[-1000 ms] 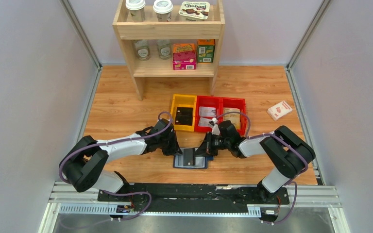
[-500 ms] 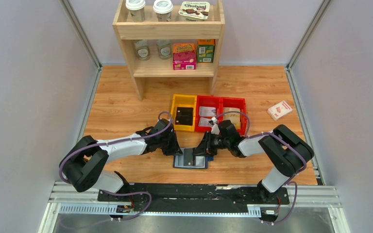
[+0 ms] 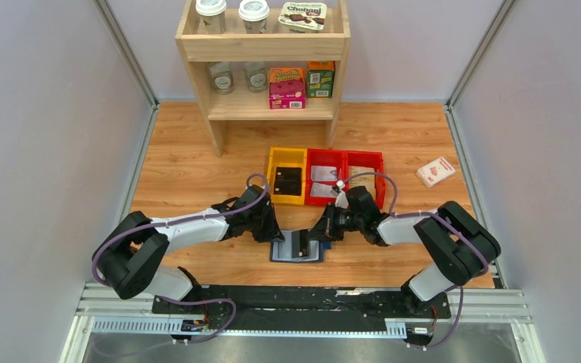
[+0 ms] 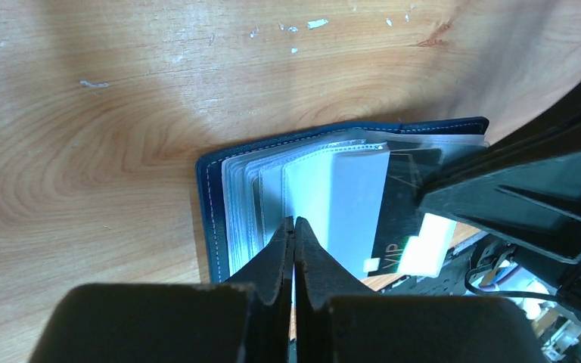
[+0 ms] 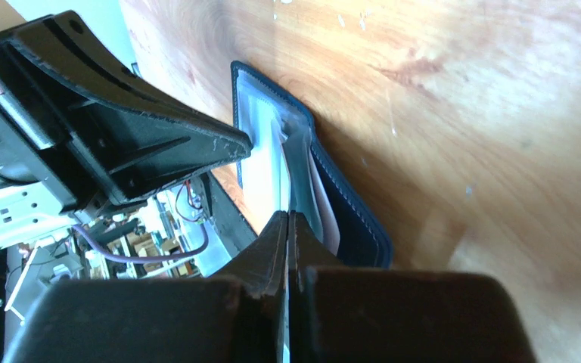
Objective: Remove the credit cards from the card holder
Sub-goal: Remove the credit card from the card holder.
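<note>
Navy-blue and lying open, the card holder (image 3: 296, 249) sits flat on the wooden table (image 3: 189, 166), near its front edge and between the two arms. Its pale blue-grey clear sleeves (image 4: 333, 204) fan up from the cover.

The left gripper (image 4: 295, 225) comes in from the holder's left side. Its two fingers are pressed together with no gap, and their joined tips rest on the top sleeve, holding nothing between them.

In the left wrist view a black credit card (image 4: 402, 212) with faint light lettering shows on the far half of the open holder. It lies partly under a clear sleeve. The pointed tip of the other arm's fingers meets it at its edge.

The right gripper (image 5: 287, 218) reaches in from the holder's right side. Its fingers are likewise closed tight against each other, with the tips at the upturned edges of the sleeves. Whether a sleeve or card edge is nipped between them cannot be told from its own camera. The two grippers face each other across the holder, close together above it.

Behind the holder stand a yellow bin (image 3: 274, 175) and two red bins (image 3: 344, 155) in a row. A dark flat thing lies in the yellow one and pale things lie in the red ones. A white-and-red box (image 3: 435, 172) lies well apart to the right. A wooden shelf (image 3: 265, 49) at the back carries cups and food boxes.
</note>
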You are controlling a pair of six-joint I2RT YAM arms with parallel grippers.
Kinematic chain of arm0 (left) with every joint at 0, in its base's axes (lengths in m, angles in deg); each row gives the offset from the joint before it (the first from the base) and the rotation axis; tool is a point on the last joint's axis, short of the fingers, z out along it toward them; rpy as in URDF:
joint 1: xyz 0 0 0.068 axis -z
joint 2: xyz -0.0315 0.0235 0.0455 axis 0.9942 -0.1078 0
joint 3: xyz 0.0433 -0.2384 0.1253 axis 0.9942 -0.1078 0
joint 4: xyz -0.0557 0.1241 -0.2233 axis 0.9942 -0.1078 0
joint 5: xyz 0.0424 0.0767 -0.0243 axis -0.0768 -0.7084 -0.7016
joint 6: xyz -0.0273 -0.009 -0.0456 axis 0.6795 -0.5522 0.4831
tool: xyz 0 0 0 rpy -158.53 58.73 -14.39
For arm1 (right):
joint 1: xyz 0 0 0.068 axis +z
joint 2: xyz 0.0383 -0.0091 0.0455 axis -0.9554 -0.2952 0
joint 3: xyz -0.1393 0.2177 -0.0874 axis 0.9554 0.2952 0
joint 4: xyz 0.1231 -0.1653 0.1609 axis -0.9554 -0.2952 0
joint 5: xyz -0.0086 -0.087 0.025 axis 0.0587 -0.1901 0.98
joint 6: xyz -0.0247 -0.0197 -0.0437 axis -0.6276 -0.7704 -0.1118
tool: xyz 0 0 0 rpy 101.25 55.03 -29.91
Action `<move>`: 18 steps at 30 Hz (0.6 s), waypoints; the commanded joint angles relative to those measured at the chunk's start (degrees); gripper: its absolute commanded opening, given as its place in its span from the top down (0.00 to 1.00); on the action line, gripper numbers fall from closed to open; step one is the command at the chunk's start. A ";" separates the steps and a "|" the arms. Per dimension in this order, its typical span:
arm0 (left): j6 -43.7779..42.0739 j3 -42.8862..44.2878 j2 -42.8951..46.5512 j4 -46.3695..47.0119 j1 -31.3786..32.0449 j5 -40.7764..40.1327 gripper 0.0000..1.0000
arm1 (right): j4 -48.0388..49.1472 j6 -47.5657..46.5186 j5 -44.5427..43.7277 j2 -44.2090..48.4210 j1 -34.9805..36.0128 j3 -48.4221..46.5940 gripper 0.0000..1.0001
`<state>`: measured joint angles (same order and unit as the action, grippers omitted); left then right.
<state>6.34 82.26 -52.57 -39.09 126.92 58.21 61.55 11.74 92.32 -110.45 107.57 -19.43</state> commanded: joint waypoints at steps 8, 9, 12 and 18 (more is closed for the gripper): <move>-1.48 -1.79 4.26 -2.21 0.30 -3.77 0.81 | -15.14 -3.08 -8.99 18.41 -2.22 2.84 1.00; -1.39 -1.70 6.18 -2.12 0.22 -4.21 0.77 | -16.46 -3.08 -10.31 20.60 -2.22 2.93 1.00; -1.13 -1.08 10.14 -2.12 0.31 -4.92 0.59 | -19.80 -2.47 -13.56 27.89 -2.22 2.75 1.00; 1.50 -1.25 20.41 2.00 0.31 -5.62 0.34 | -18.94 2.19 -19.89 39.15 -2.22 3.19 1.00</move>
<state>6.06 80.86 -38.65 -41.21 126.97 54.02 42.58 10.65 78.76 -77.03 105.63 -16.69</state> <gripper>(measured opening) 0.625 0.004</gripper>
